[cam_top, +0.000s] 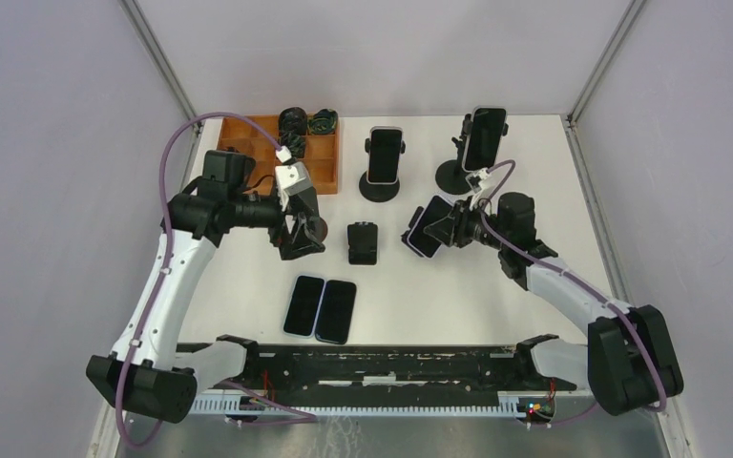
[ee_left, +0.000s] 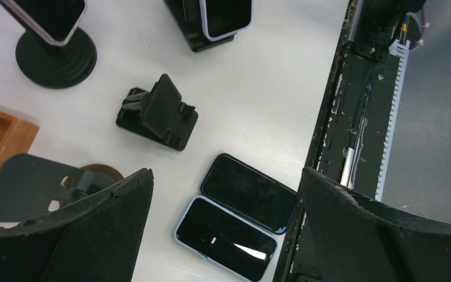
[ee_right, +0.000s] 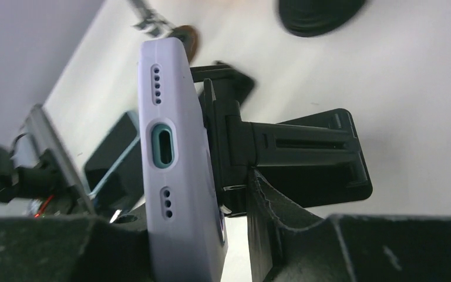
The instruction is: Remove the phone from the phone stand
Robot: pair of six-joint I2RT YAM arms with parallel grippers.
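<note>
Here, phone (ee_right: pixel 179 88) in right gripper (ee_right: pixel 197 205)

Wears white shells on the links of left arm (cam_top: pixel 174 277) and right arm (cam_top: pixel 563 291), black at joints and chunky base motors (cam_top: pixel 138 386). Trails a purple cable (cam_top: pixel 164 167) along each. Ends in matte black, rough-textured fingers (ee_left: pixel 94 229); white block (cam_top: pixel 294 178) on left wrist

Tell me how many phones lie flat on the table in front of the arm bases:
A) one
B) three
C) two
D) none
C: a dark-edged phone and a light-edged phone lie side by side, screens up, next to the rail at the near edge of the table.
</note>
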